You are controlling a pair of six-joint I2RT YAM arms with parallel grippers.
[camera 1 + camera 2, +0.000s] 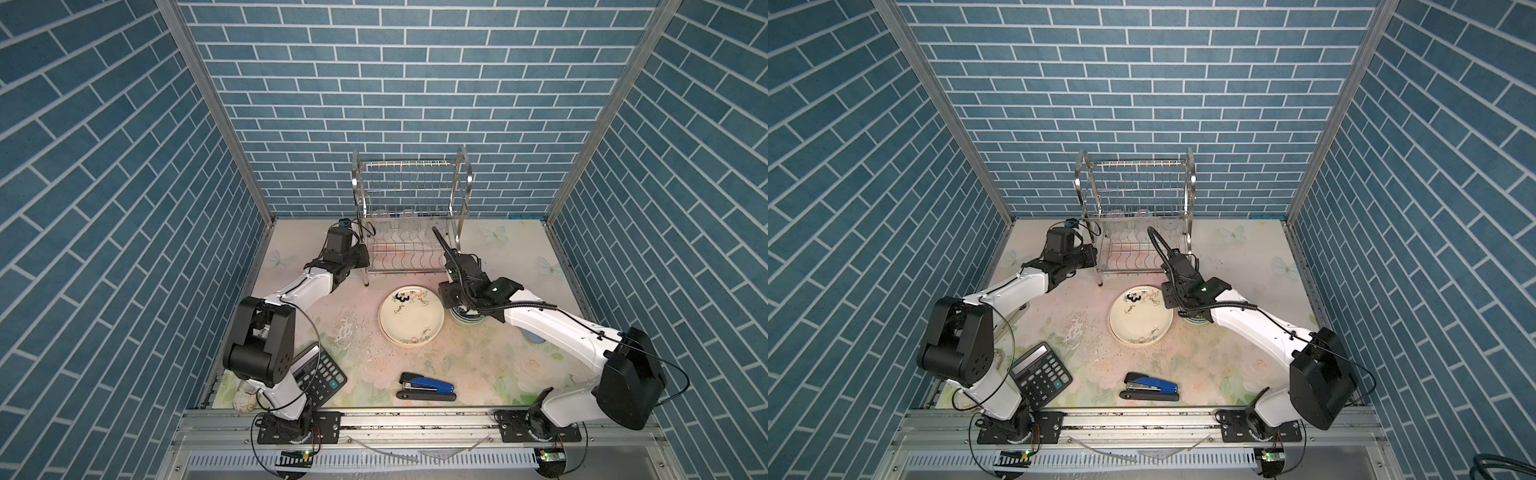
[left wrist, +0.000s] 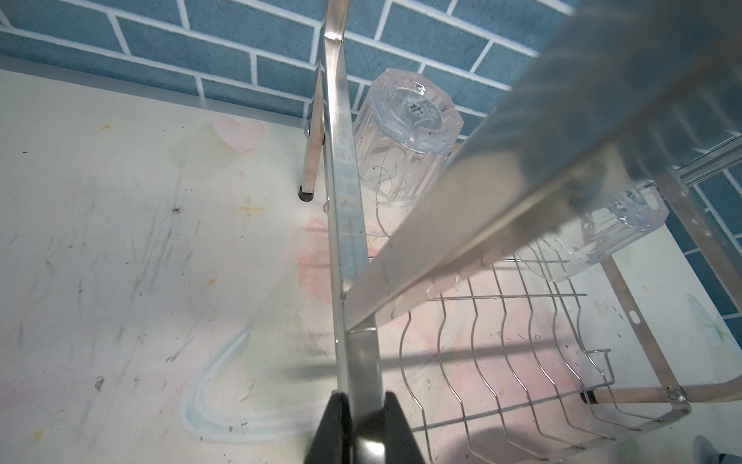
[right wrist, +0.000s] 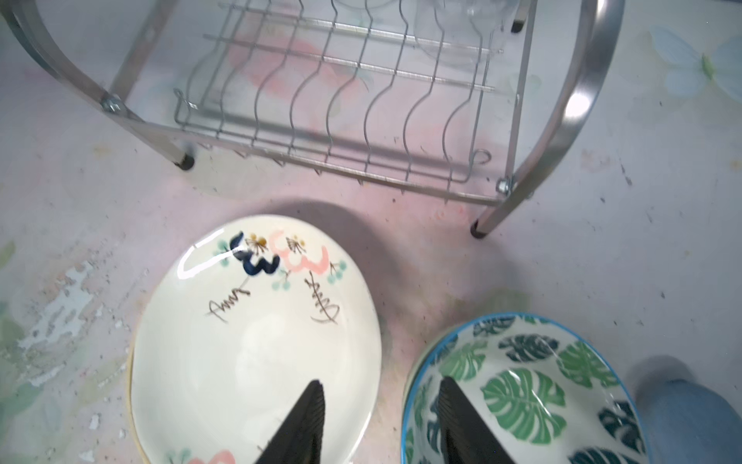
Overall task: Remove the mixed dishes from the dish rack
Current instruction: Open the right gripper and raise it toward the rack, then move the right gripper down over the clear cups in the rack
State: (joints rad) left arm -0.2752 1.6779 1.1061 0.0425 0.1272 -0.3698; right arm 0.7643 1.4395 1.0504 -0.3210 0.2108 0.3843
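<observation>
The dish rack (image 1: 411,187) (image 1: 1138,187) stands at the back wall. Three clear tumblers (image 2: 405,132) (image 2: 618,229) sit upside down on its lower shelf. My left gripper (image 2: 363,397) (image 1: 364,255) is shut on the rack's left side frame (image 2: 345,225). The cream floral plate (image 1: 411,316) (image 3: 257,345) tops a stack on the table, with a yellow rim (image 3: 130,381) showing beneath it. Beside it sits the green-leaf bowl (image 3: 534,385) (image 1: 467,319). My right gripper (image 3: 381,383) is open: one finger hangs over the plate, the other over the bowl.
A black calculator (image 1: 318,376) lies at the front left, partly under the left arm. A blue stapler (image 1: 428,386) lies at the front centre. A pale blue-grey object (image 3: 690,418) sits right of the bowl, mostly under the right arm.
</observation>
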